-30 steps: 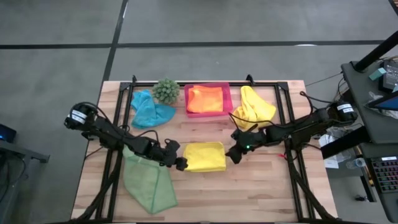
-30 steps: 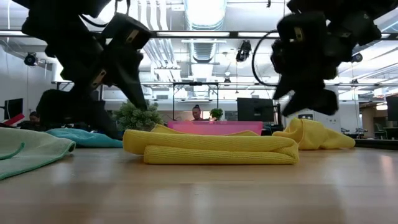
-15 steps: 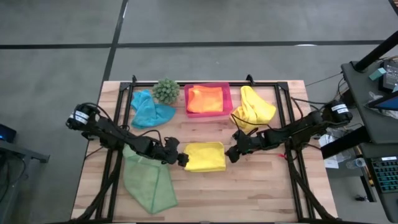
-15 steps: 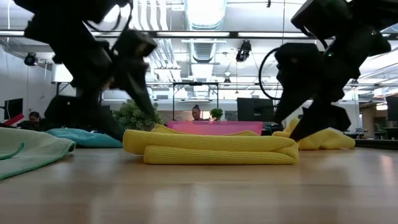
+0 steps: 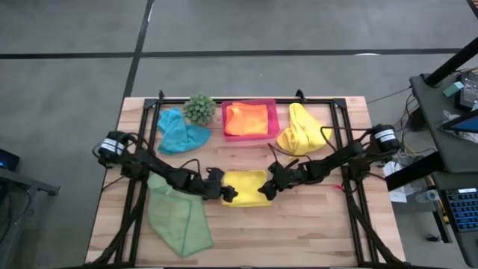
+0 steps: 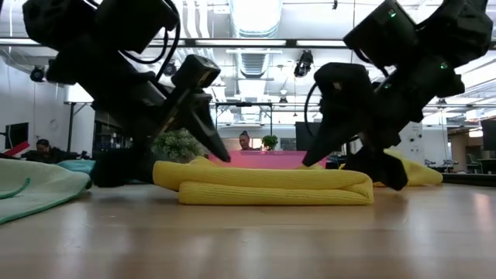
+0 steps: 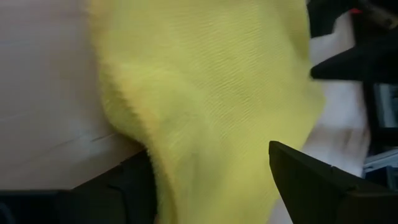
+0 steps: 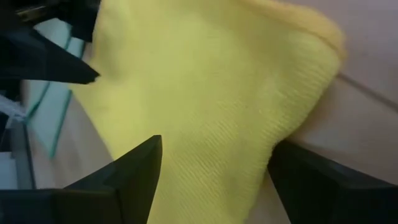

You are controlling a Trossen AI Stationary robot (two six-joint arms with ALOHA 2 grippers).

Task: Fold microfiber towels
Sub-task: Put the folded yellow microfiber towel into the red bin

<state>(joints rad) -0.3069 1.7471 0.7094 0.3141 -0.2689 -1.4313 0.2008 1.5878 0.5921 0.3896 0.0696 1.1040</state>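
Observation:
A folded yellow towel (image 5: 246, 187) lies flat on the wooden table, near its middle. My left gripper (image 5: 224, 187) is open at the towel's left end (image 7: 217, 93), with one finger toward the far edge and one toward the near edge. My right gripper (image 5: 267, 183) is open in the same way at the towel's right end (image 8: 205, 93). In the low view both grippers slant down onto the towel (image 6: 271, 186). My left gripper's open fingers (image 7: 311, 180) stand on either side of the towel's left end, slanting down from the table's left; I cannot tell whether they touch the cloth. My right gripper's open fingers (image 8: 130, 174) stand on either side of the right end, slanting down from the right; I cannot tell whether they touch.
A light green towel (image 5: 178, 217) lies spread at the near left and a teal one (image 5: 181, 132) at the far left beside a spiky green plant (image 5: 199, 109). An orange towel lies in the pink tray (image 5: 272, 119), and a crumpled yellow towel (image 5: 302, 128) at the far right.
Both grippers have come down and moved inward from either side until they stand over the ends of the folded yellow towel. The towel has stayed where it was.

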